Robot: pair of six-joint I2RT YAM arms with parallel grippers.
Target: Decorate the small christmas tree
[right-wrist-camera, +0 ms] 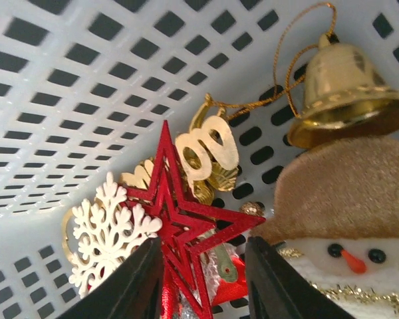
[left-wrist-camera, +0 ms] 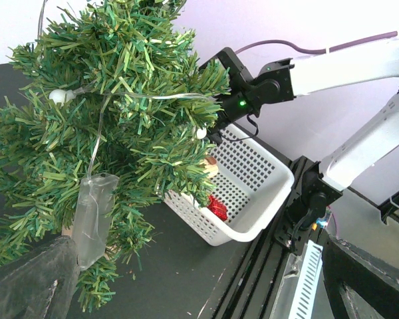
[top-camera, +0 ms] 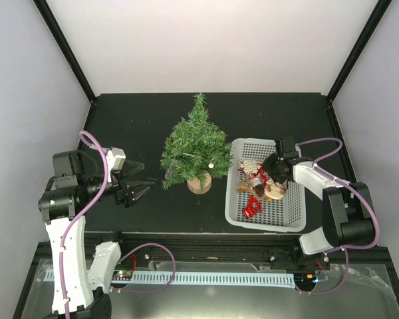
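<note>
The small christmas tree stands mid-tabletop, carrying only a light string. We see no ornament hung on it. The snowflake, bell, snowman and red star lie in the white basket just right of it, so we judge decorating barely begun. The right gripper straddles the red star; we cannot tell whether it is pinching. The left gripper is spread wide, empty, left of the tree. The tree's far side is hidden.

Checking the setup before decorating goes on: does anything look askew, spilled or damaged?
Nothing much. The small christmas tree stands upright on its wooden base, and the ornaments lie piled inside the white basket, none spilled. Only a clear plastic piece dangles on the light wire low on the tree.
</note>
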